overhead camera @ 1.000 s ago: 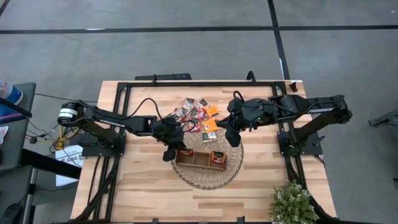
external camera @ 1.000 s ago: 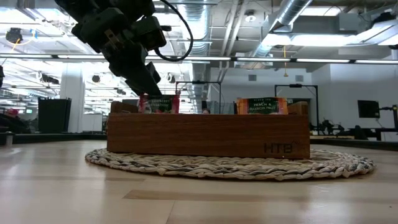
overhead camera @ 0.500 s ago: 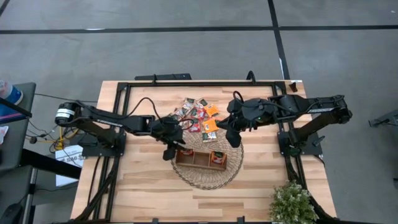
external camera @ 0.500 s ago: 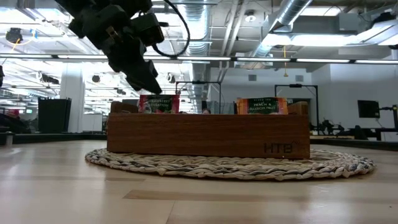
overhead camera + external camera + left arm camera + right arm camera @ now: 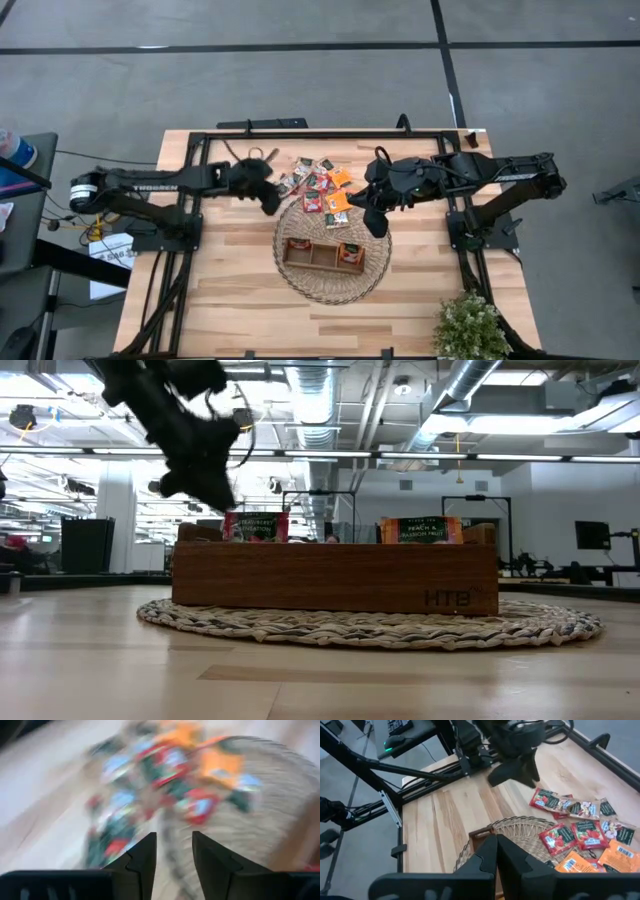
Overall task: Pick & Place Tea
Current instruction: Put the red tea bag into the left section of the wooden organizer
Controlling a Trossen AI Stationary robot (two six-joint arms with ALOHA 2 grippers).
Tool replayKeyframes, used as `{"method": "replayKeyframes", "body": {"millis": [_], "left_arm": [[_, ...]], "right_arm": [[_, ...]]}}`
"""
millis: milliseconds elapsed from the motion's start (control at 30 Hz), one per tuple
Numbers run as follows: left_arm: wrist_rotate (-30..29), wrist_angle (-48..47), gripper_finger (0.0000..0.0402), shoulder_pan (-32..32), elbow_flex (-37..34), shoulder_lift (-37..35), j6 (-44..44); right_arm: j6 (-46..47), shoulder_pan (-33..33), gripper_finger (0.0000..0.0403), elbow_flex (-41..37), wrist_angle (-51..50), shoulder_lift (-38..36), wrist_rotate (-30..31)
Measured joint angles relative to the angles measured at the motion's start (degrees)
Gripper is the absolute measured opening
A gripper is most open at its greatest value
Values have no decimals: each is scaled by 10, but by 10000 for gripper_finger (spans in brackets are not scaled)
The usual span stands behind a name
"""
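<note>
Two sachets (image 5: 421, 530) stand in the HTB-stamped tray (image 5: 335, 576), one reading "PEACH & PASSION FRUIT".

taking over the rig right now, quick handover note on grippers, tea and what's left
Left gripper: open and empty, above the table beside the heap of loose tea sachets.
Right gripper: shut, holding nothing visible, over the round wicker mat's far right edge.
Tea: red, orange and pale square sachets piled at the mat's far edge.
Done: one red sachet stands in the brown wooden three-compartment tray's left section, one orange sachet in the right; the middle looks empty.
Left: the pile is still to be sorted.
</note>
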Motion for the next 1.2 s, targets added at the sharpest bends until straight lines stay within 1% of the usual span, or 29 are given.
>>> {"method": "replayKeyframes", "body": {"millis": [100,233,433,533,600,733,867,967,1067,1200], "left_arm": [[12,-45,117,38,0,3,-29],[42,-60,128,71,0,6,-42],[75,-72,181,112,0,44,-106],[94,-75,206,122,2,74,-127],[96,-88,219,122,15,96,-132],[83,-99,236,121,48,134,-115],[56,-102,241,124,78,173,-87],[61,-105,241,127,97,209,-65],[60,-127,241,127,107,242,-47],[53,-148,241,127,109,268,-34]], "right_arm": [[-14,0,0,0,6,0,0],[-30,0,0,0,19,0,-1],[-48,0,0,0,33,0,-4],[-58,0,0,0,33,0,-5],[-59,0,0,0,33,0,-10],[-71,0,0,0,33,0,-15],[-74,0,0,0,35,0,-15],[-75,2,0,0,35,0,-16],[-76,2,0,0,34,0,-17],[-76,2,0,0,34,0,-17]]}}
